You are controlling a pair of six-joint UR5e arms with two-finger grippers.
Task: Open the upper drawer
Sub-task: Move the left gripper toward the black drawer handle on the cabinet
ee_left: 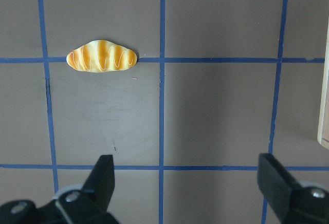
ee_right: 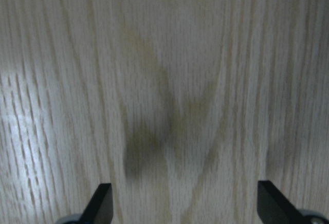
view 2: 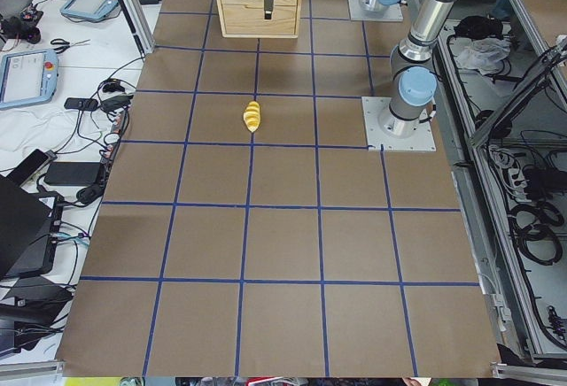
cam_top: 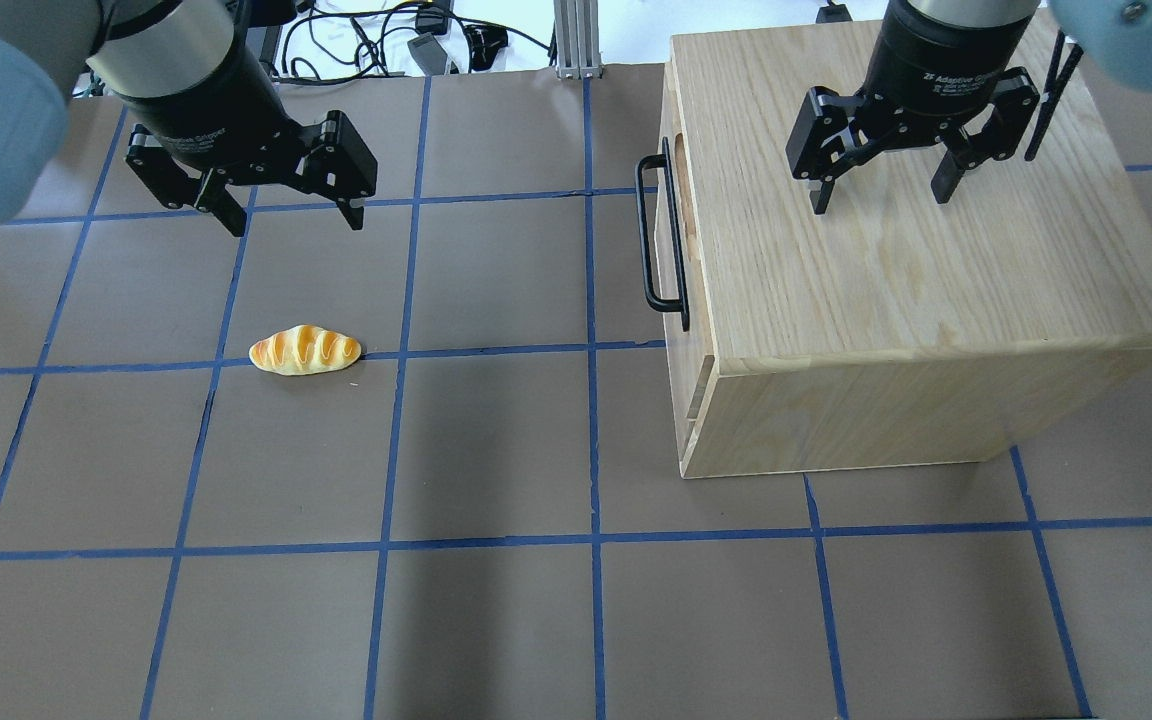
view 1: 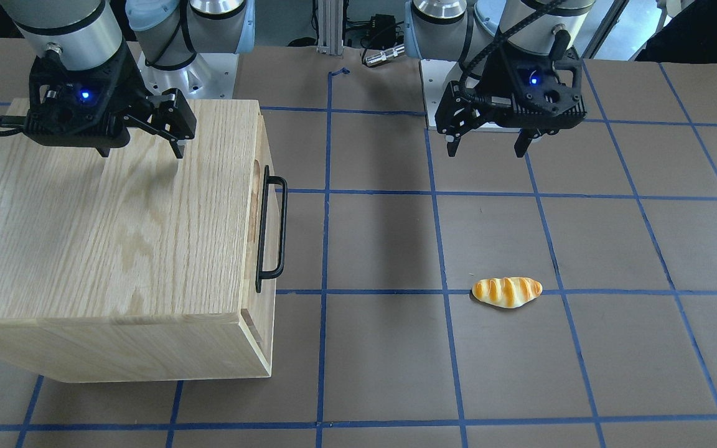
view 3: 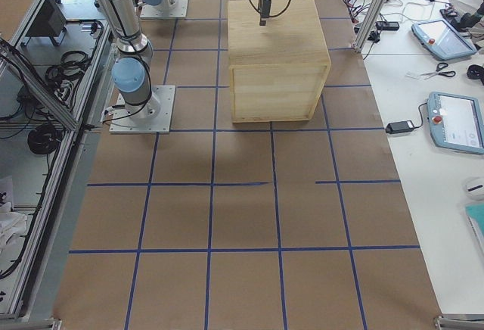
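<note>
The upper drawer [cam_top: 680,190] is shut in the front of the oak-grain cabinet [cam_top: 896,280], which faces the table's middle. I see only its edge and its long black bar handle [cam_top: 658,235], which also shows in the front-facing view [view 1: 271,233]. My right gripper [cam_top: 879,200] is open and empty, hovering over the cabinet's top, back from the handle; its wrist view shows wood grain between the fingertips [ee_right: 100,203]. My left gripper [cam_top: 296,222] is open and empty above the bare table, well away from the cabinet.
A toy bread roll [cam_top: 304,350] lies on the brown table with blue tape grid lines [cam_top: 496,350], in front of my left gripper; it also shows in the left wrist view [ee_left: 102,56]. The cabinet's corner sits at that view's right edge [ee_left: 324,106].
</note>
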